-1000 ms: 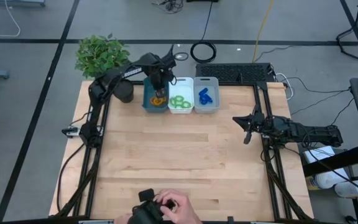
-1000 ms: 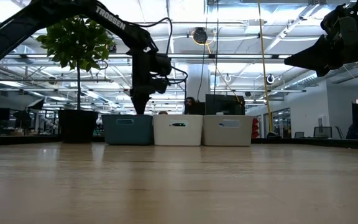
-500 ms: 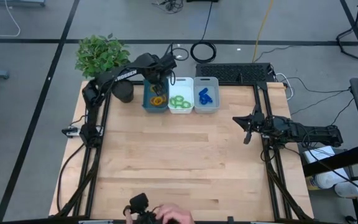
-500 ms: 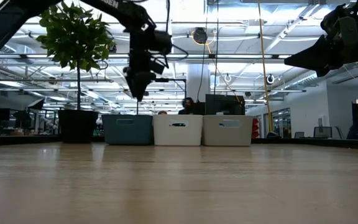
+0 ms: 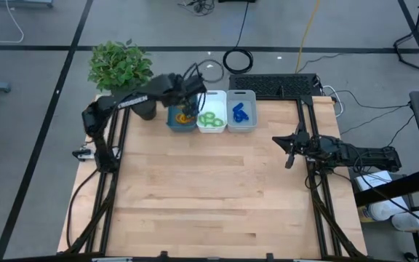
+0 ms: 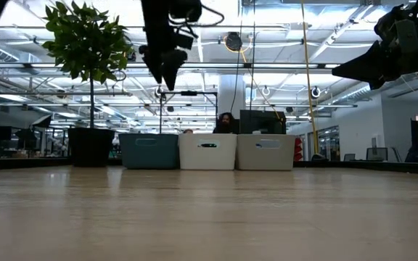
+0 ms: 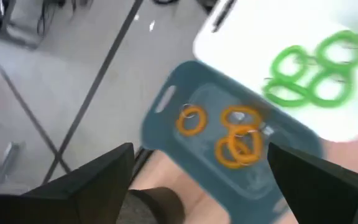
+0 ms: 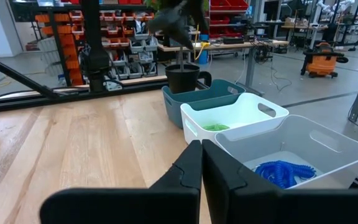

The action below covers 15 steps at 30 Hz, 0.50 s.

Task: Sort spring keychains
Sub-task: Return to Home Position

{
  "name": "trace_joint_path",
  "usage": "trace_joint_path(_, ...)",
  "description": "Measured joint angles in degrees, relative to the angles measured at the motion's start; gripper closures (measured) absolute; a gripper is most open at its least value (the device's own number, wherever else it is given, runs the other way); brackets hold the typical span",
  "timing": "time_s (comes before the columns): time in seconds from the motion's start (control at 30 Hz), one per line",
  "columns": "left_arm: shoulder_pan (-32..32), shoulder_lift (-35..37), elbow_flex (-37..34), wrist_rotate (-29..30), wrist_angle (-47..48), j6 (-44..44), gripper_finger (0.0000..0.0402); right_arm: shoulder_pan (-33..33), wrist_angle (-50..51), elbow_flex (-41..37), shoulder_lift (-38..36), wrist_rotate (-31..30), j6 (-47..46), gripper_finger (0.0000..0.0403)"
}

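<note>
Since a second ago the left gripper (image 5: 190, 93) has lifted out of the teal bin (image 5: 173, 122) and its arm has folded back toward the upper left. The hand that was at the bottom edge of the high view is gone. The right arm has not shifted.

In the high view, three bins stand in a row at the upper centre of the table (image 5: 209, 196). The orange keychains (image 5: 186, 116) lie in the teal bin on the left. The green keychains (image 5: 209, 120) lie in the white bin (image 5: 213, 93) in the middle. The blue keychains (image 5: 238, 111) lie in the pale bin (image 5: 251, 94) on the right. The left gripper hangs over the far end of the teal bin, beside the plant (image 5: 118, 64). The right gripper (image 5: 289, 151) waits at the right edge, well apart from the bins.

In the low view, the left gripper points down from the top of the frame, high above the teal bin. The right gripper shows at the upper right. A person (image 6: 226, 119) shows behind the bins.

In the left wrist view, the two fingers (image 7: 98, 180) stand wide apart with nothing between them. Below them, the orange keychains rest in the teal bin and the green ones in the white bin beside it.

In the right wrist view, the fingers (image 8: 188, 168) are pressed together, empty. The blue coils lie in the nearest bin and the green in the next.
</note>
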State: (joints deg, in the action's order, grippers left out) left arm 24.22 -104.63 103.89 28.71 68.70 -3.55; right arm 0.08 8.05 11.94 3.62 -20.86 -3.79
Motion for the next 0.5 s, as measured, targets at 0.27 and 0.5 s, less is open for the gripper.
trace_joint_path(0.27, -7.5, 17.5, -27.8, 2.5, -23.6, 4.9, 0.0023, 0.0, 0.0, 0.0, 0.0, 0.0, 0.0, 0.0403)
trace_joint_path(0.5, -12.4, 32.2, -50.4, -3.1, -44.9, 5.8, 0.0023, 0.0, 0.0, 0.0, 0.0, 0.0, 0.0, 0.0403)
